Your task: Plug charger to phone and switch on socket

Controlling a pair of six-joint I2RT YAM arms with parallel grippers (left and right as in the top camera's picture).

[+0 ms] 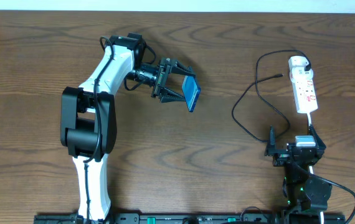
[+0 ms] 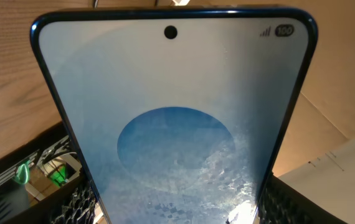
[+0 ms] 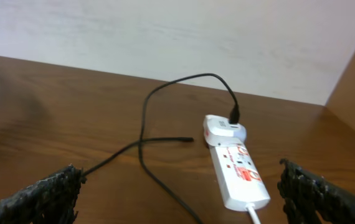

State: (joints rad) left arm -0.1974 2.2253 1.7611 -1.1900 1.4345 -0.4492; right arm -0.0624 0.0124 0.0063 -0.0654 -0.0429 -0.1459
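Charger lies slack just left of the socket, judged a light, limp cable best pinched close behind its stiff tip; right gripper sits near the socket, jaws spread and empty, while left gripper clamps the phone aloft, well left of it.

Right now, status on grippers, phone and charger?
Left gripper shut on phone, held off the table. Right gripper open, empty, short of the socket. Charger tip loose on the table, not in phone; nothing blocking it.
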